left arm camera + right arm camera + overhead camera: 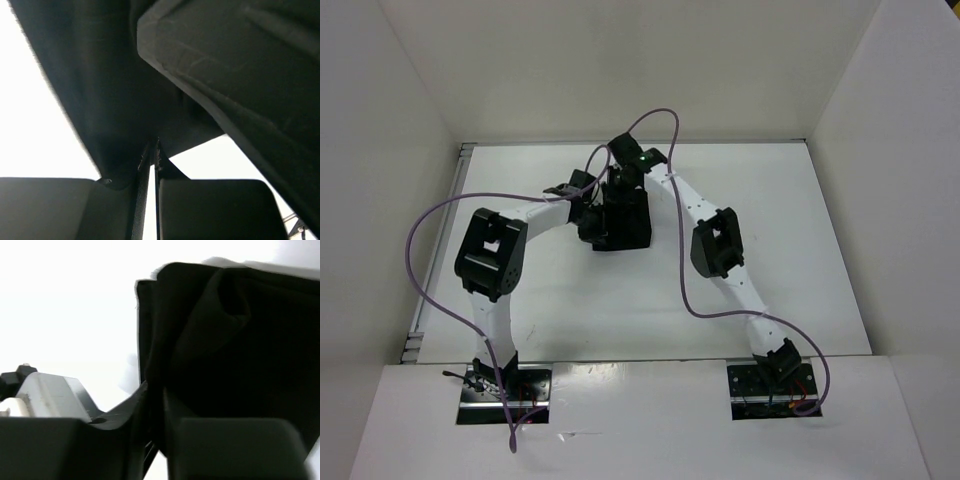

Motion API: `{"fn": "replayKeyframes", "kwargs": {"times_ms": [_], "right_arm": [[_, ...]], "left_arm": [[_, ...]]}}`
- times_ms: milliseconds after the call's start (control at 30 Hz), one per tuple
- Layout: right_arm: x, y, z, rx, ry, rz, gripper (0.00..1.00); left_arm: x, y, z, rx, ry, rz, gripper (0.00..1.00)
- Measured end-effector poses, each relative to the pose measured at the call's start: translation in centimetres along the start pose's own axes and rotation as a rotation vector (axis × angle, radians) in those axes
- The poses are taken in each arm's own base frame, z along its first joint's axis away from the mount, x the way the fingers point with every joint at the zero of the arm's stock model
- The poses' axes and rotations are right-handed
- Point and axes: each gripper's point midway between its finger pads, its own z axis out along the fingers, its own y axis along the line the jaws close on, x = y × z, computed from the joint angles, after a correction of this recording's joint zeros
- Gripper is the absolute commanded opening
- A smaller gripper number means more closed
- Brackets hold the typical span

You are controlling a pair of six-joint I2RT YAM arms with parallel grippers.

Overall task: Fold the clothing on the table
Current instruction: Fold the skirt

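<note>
The cloth [625, 225] sits on the table [770, 250], at mid-width towards the far side. It is bunched into a compact dark block that is nearly as wide as it is long. Its near edge runs left to right, about square to the table, and no long axis shows clearly from above. Both arms meet over its far-left part.

The left claw [582, 192] is shut over the cloth. Its wrist view shows the fabric spreading out beyond the tips of two almost touching jaws, with none between them. The right claw [620, 178] has its jaws close together with a folded cloth edge running down between them, though I cannot tell whether they actually grip it
</note>
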Motion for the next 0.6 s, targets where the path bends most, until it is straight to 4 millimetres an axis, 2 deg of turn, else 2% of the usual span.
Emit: {"fn": "replayKeyframes", "kwargs": {"times_ms": [100,167,200,233,367,500,600], "right_arm": [[-0.2,0.9,0.4,-0.031,0.025,-0.012,0.38],[-1.2,2.8,0.3,-0.113,0.003,-0.037,0.40],[-1.0,3.3,0.1,-0.142,0.013,-0.042,0.41],[-0.7,3.8,-0.6,-0.159,0.031,-0.044,0.45],[-0.8,6.4,-4.0,-0.235,0.026,-0.071,0.45],[-2.4,7.2,-8.4,-0.211,-0.059,-0.095,0.21],[-4.2,6.0,-11.6,-0.113,-0.151,-0.092,0.20]], "left_arm": [[-0.3,0.9,-0.7,-0.016,-0.005,-0.020,0.14],[-0.8,1.6,-1.8,-0.025,-0.019,-0.029,0.15],[-1.2,1.7,-2.6,-0.027,-0.029,-0.029,0.17],[-1.6,1.8,-3.5,-0.026,-0.042,-0.030,0.17],[-4.8,0.7,-8.9,-0.003,-0.157,-0.007,0.20],[-8.7,-1.4,-14.8,0.032,-0.321,0.050,0.20],[-10.2,-2.2,-17.0,0.041,-0.380,0.073,0.20]]}}
